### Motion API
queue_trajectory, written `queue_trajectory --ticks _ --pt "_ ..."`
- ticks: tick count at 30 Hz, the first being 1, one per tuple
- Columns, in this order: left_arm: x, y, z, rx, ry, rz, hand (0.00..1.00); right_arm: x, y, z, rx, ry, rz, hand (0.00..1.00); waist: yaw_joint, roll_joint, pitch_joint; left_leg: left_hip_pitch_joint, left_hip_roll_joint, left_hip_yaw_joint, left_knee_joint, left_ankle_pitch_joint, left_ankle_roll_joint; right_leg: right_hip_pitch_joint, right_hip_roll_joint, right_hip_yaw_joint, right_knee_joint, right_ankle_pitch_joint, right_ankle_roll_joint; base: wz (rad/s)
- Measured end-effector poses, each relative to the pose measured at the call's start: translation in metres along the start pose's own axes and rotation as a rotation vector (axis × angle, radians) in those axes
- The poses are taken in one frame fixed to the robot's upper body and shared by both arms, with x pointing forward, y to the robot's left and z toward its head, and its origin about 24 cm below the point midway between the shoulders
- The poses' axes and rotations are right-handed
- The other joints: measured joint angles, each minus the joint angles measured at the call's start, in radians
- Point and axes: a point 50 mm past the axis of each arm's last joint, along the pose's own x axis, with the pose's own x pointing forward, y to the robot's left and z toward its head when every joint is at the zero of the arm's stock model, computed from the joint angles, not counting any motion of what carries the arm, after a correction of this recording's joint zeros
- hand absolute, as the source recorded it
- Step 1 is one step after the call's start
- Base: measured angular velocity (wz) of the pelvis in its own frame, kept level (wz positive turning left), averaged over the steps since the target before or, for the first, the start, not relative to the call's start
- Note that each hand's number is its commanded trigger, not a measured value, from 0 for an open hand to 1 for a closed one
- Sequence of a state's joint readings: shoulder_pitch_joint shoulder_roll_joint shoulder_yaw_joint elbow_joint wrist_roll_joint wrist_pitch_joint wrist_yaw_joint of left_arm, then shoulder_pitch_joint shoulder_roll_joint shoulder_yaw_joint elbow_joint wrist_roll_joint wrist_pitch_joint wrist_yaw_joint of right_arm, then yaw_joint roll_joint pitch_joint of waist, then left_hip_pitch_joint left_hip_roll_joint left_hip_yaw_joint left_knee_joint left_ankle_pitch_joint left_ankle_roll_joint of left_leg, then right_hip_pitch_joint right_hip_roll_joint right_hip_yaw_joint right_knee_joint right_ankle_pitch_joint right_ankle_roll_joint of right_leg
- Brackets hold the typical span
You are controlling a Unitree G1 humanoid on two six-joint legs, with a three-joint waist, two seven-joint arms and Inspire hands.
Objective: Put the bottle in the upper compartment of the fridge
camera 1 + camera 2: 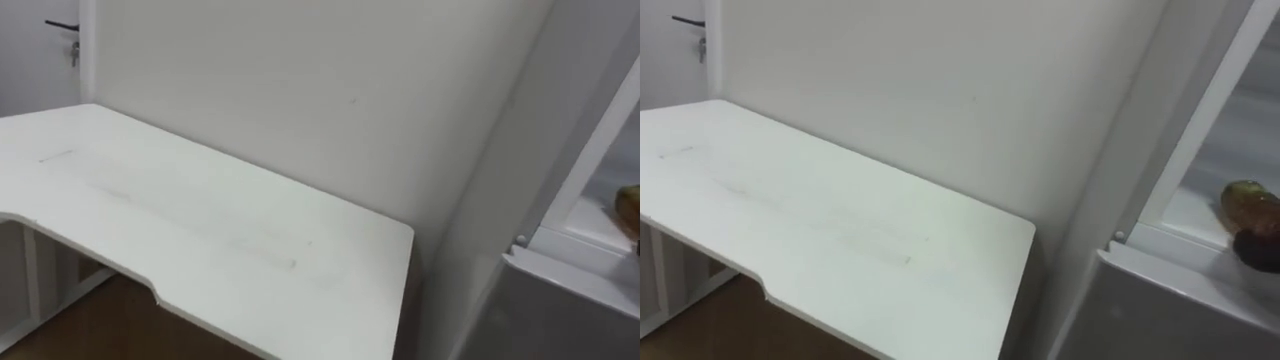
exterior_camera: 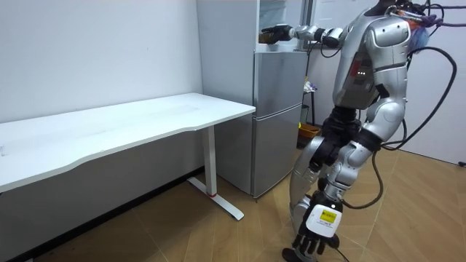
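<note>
Your robot stands upright on the wood floor, facing a tall silver fridge that is set against a plain pale wall. A long white desk runs along that wall, its end just beside the fridge's side panel. The desk's top looks bare apart from faint marks.

The fridge's lower door is closed flush. Above it, the upper compartment stands open to you. Through its pale frame you see a light-coloured shelf floor.

In the room view, your robot's right arm reaches straight out at shoulder height. It carries the right hand to the mouth of that open compartment.

The bottle, a rounded olive-brown shape, is inside the upper compartment. It is close to the front sill and at the far right of the right eye view. The dark mass pressed against its lower side is your right hand, cut off by the view's edge. Hand and bottle touch, but you cannot tell whether the hand is clasped round the bottle or loose beside it. You also cannot tell whether the bottle's weight is on the shelf.

At the far left, a dark door handle juts out past the end of the wall.
</note>
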State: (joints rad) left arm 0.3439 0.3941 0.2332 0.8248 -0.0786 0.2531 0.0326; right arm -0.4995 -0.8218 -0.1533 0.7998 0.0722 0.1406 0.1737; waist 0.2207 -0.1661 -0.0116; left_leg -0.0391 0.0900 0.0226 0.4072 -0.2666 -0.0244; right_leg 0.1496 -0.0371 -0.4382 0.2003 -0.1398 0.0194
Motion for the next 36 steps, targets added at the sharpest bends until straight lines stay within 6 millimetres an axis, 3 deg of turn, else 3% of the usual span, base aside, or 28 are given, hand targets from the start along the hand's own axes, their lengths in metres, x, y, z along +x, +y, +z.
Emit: queue_trajectory --ticks 6,8,14,23,31,36 --pt "0.0 0.002 -0.006 -0.007 0.023 0.023 0.0 -0.007 -0.003 -0.015 -0.009 0.024 -0.016 0.0 -0.01 0.001 -0.0003 0.009 0.0 0.007 0.001 -0.007 -0.004 0.007 0.0 0.016 -0.003 -0.002 0.004 -0.02" --pt "0.0 0.003 -0.008 -0.007 0.032 0.036 0.0 -0.012 -0.005 -0.027 -0.086 0.052 -0.026 0.0 -0.012 0.0 -0.0003 0.008 0.0 0.012 0.001 -0.007 -0.004 0.007 0.0 0.023 -0.012 -0.002 0.007 -0.09" --pt "-0.001 0.004 -0.012 -0.006 0.017 0.049 0.0 -0.017 0.002 -0.022 -0.157 -0.006 -0.037 0.0 -0.021 0.002 -0.001 0.014 0.003 0.033 -0.014 0.002 -0.01 -0.002 0.0 0.035 -0.015 -0.004 0.011 -0.11" --pt "-0.004 0.004 -0.015 -0.045 -0.026 0.039 0.0 -0.034 0.016 -0.004 -0.301 -0.165 -0.143 0.0 -0.033 0.002 -0.0008 0.014 0.001 0.093 -0.045 0.013 0.002 -0.049 -0.011 0.082 -0.008 -0.002 0.007 -0.2" --pt "-0.007 -0.002 -0.021 -0.091 -0.059 0.018 0.0 -0.052 0.021 -0.001 -0.372 -0.281 -0.258 0.0 -0.061 0.014 0.008 0.018 0.003 0.144 -0.078 0.012 0.004 -0.081 -0.013 0.131 -0.009 -0.002 0.006 -0.18" --pt "-0.008 -0.012 -0.027 -0.108 -0.054 -0.005 0.0 -0.059 0.025 0.003 -0.352 -0.341 -0.297 0.0 -0.081 0.023 0.0155 0.033 0.004 0.169 -0.099 0.014 0.004 -0.083 -0.014 0.136 -0.011 -0.002 0.007 -0.14"
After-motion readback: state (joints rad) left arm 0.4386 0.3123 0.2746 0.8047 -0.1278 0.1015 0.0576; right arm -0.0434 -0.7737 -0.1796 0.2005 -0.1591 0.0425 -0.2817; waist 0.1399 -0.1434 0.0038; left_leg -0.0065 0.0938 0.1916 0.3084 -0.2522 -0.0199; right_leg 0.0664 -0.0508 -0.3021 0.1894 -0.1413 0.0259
